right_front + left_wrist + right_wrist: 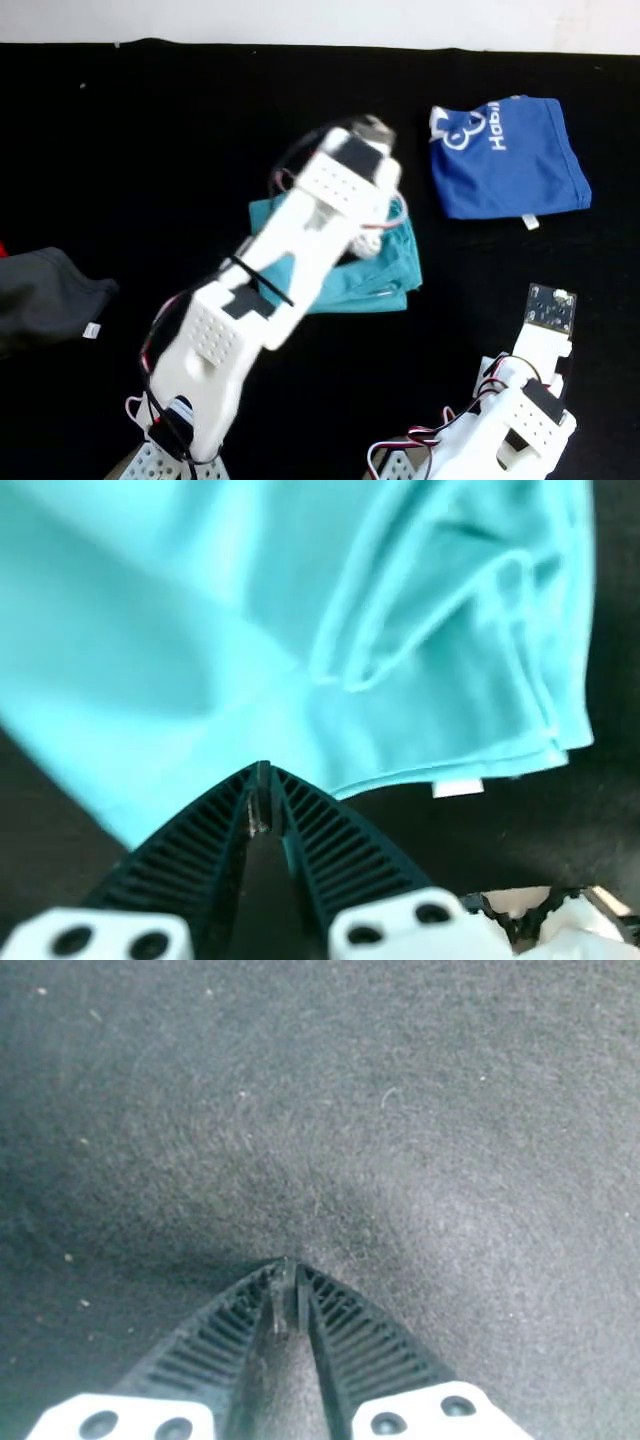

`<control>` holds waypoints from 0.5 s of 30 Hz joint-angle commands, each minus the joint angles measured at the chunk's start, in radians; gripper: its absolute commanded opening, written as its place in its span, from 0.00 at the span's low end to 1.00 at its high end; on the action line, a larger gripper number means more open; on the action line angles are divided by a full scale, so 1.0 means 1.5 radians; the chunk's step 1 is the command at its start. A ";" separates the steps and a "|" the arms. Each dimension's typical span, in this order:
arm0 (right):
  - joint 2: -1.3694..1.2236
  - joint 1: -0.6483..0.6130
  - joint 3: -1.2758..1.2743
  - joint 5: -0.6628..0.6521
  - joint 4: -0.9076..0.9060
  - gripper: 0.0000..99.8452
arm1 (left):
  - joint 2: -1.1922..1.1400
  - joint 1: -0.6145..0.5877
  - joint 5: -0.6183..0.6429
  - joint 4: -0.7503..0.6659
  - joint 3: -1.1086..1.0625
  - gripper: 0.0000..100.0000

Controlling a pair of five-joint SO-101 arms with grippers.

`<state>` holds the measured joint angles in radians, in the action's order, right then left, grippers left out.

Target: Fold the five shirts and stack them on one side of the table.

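With the teal shirt (385, 272) mid-fold at table centre, the left gripper (263, 777), jaws closed at its edge, already holds it and is folding it over; the right gripper (287, 1268) is closed, empty.

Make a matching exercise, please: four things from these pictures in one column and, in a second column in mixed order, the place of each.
Things
1. teal shirt
2. blue shirt
3. grey shirt
4. right gripper

Places
A. at the left edge of the high view
B. over bare table, shut
C. beneath the left gripper, mid-table
D. upper right of the high view, folded

Pairs: 1-C, 2-D, 3-A, 4-B
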<state>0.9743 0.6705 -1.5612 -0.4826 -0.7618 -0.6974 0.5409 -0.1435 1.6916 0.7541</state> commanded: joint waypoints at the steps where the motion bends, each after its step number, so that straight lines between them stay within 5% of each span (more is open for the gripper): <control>1: -0.001 -0.001 -0.024 -0.011 0.017 0.01 | 0.006 0.008 -0.002 -0.086 -0.023 0.01; 10: -0.001 -0.001 -0.024 -0.011 0.017 0.01 | 0.006 -0.083 -0.001 -0.377 -0.039 0.01; 15: -0.001 -0.001 -0.024 -0.011 0.017 0.01 | -0.005 -0.101 0.000 -0.461 -0.035 0.01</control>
<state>0.9743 0.6705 -1.5612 -0.4826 -0.7618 -0.7127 0.3982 -0.1404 1.0656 0.6928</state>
